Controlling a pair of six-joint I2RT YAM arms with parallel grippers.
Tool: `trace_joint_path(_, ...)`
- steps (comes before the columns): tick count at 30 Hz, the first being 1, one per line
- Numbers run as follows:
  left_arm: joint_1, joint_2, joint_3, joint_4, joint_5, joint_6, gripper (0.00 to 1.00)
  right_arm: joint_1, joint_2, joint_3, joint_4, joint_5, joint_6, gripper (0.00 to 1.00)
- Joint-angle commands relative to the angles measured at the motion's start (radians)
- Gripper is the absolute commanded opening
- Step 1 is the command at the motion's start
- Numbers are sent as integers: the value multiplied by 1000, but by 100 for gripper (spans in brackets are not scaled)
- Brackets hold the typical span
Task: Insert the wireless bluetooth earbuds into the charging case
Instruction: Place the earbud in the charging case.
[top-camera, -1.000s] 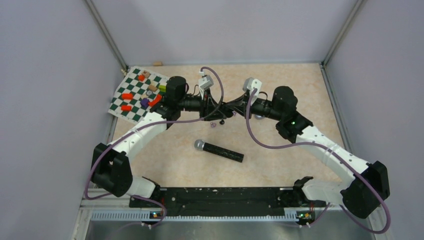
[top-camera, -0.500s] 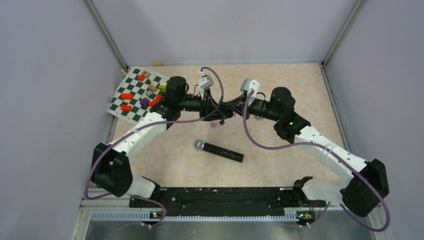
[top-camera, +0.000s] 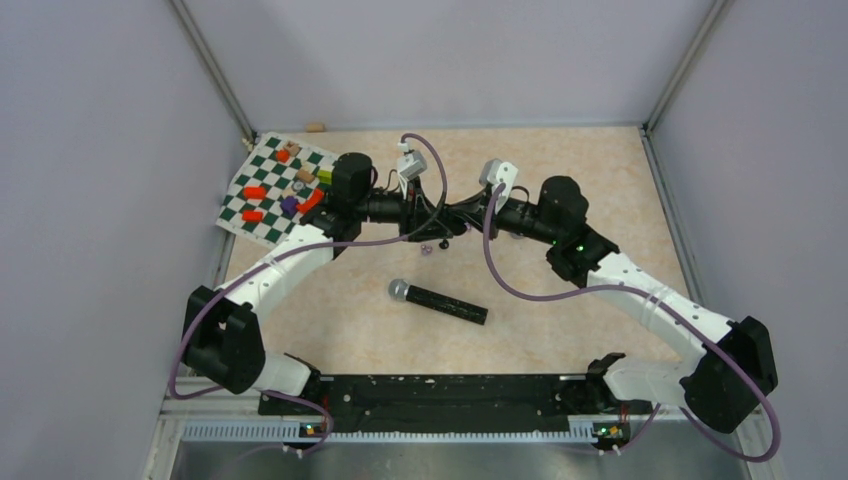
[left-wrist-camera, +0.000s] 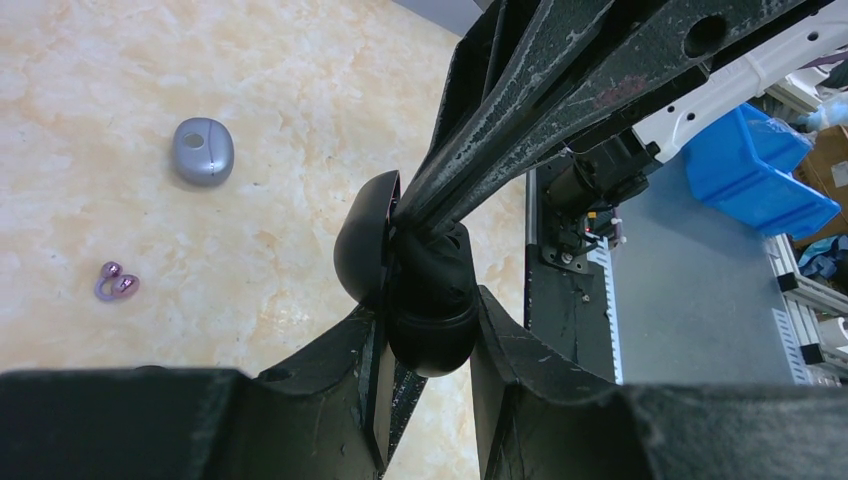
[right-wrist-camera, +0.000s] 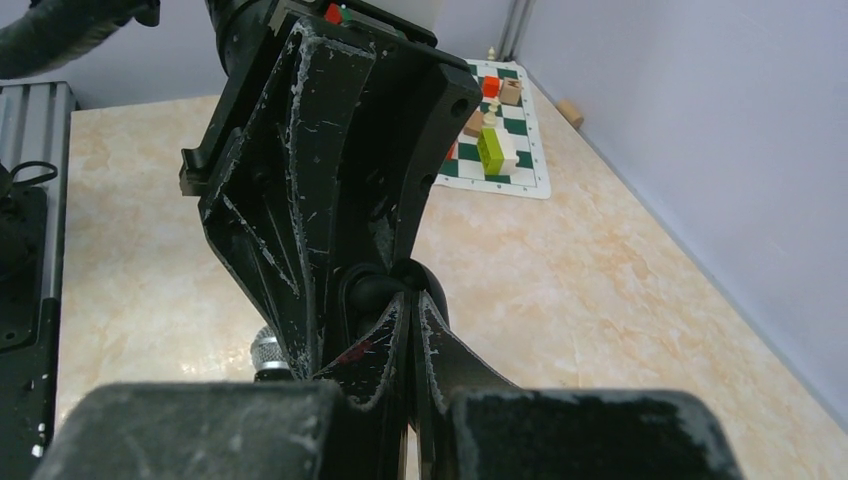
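My left gripper (left-wrist-camera: 430, 325) is shut on a black charging case (left-wrist-camera: 432, 295) and holds it above the table, lid (left-wrist-camera: 360, 238) open. My right gripper (right-wrist-camera: 412, 308) is shut, with its tips pressed into the case opening. Whether a black earbud sits between the tips is hidden. Both grippers meet at mid table in the top view (top-camera: 448, 215). A purple pair of earbuds (left-wrist-camera: 115, 283) lies on the table beside a closed grey case (left-wrist-camera: 203, 150). The purple buds also show in the top view (top-camera: 425, 247).
A black microphone (top-camera: 440, 301) with a silver head lies in front of the grippers. Its head shows in the right wrist view (right-wrist-camera: 268, 352). A chessboard mat (top-camera: 275, 188) with coloured blocks lies at the far left. Walls enclose the table.
The right arm's wrist and forearm have shifted slightly left, toward the case. The left arm and the held case have stayed still.
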Motion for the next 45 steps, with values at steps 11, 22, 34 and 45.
trace_joint_path(11, -3, -15, -1, 56, -15, -9, 0, 18, -7, 8, 28, 50, 14, 0)
trace_joint_path(22, -2, -13, 6, 50, -19, -11, 0, 30, -2, 14, 9, 6, 12, 0)
trace_joint_path(34, 4, -22, 16, 30, -19, 3, 0, 30, -10, 42, -76, -124, -41, 0)
trace_joint_path(45, 11, -22, 14, 25, -22, 11, 0, -4, -34, 63, -88, -190, 2, 4)
